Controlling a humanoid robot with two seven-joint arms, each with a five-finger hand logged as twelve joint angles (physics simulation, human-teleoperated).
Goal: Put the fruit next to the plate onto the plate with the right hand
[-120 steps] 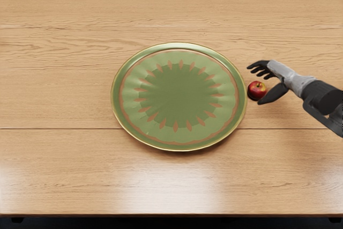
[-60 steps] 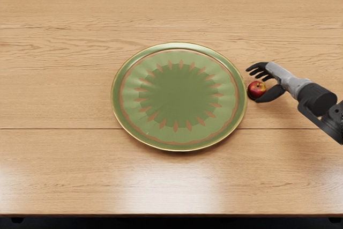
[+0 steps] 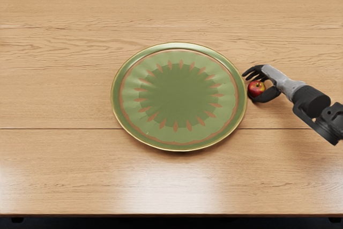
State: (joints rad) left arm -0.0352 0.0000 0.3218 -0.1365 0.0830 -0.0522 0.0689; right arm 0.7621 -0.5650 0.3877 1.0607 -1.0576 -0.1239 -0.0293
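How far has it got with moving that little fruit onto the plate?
Reaching is done: the right hand wraps around the apple. The apple sits on the table beside the plate, not yet lifted. Left: lift it and set it on the plate.

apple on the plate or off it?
Off. The apple sits on the table just right of the plate rim, the right hand curled around it.
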